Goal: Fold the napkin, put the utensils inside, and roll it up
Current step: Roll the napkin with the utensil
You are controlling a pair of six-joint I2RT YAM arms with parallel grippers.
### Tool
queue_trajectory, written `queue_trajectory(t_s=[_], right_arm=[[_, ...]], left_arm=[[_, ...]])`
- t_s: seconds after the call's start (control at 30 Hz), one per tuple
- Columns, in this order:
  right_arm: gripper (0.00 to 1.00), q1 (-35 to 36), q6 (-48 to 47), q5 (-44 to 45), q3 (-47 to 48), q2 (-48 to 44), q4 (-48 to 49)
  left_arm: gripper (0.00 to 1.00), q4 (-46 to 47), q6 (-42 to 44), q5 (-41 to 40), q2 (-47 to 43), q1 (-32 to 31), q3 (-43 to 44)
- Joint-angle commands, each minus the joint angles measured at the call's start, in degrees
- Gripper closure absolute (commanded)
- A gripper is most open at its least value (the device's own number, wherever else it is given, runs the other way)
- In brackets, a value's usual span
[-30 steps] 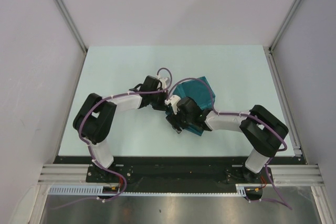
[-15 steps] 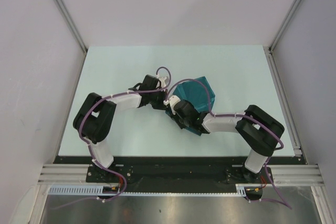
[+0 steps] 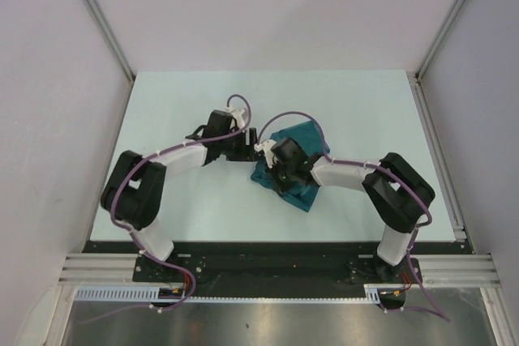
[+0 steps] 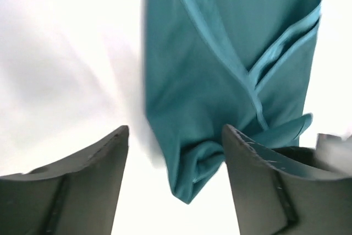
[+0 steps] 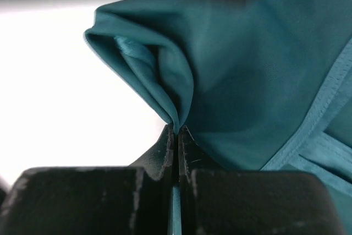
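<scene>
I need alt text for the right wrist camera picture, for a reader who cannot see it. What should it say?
The right gripper is shut on a pinched fold of the teal napkin, which bunches up just beyond its tips. A hemmed edge of the cloth crosses the picture's right side, and the bright white table shows on its left.

This is a robotics lab test cell. A pale bench (image 3: 186, 204) is boxed in by plain white wall panels (image 3: 268, 6) on aluminium frame rails (image 3: 96, 15). A cabled left arm (image 3: 180, 155) and right arm (image 3: 350, 174) are bolted to a black base plate (image 3: 268, 262), beside a slotted cable duct (image 3: 122, 292).
</scene>
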Motion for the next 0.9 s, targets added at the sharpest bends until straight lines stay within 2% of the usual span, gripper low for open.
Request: queue_trajectory(t_s=[0.0,0.23,0.4,0.5,0.63,0.87], right_arm=[[1.00,-3.2,3.6,-19.7,5.3,2.5,-10.5],[1.00,-8.9,4.3,-37.0,13.5,9.5,-18.5],[1.00,-12.7,3.9,-45.6,17.6,15.7,-21.7],[1.00,-14.9,4.3,-49.4,19.0,18.5,-22.4],[1.00,-17.1,4.6,-54.9,19.4,21.8,-22.0],[1.00,-19.9,6.2,-58.6,19.2,26.0,-20.5]], left_arm=[[0.24,3.9,-0.2,-6.3,-9.0,1.3,-4.7],[0.22,15.0,2.9,-5.4,-18.7,0.7,-17.6],[0.21,18.0,8.3,-5.3,-22.5,-3.7,-20.4],[0.21,21.4,9.1,-4.2,-23.2,-5.5,-22.3],[0.20,20.8,10.1,-5.1,-21.7,-6.0,-22.2],[0.23,22.0,11.6,-4.4,-20.1,-6.9,-23.0]])
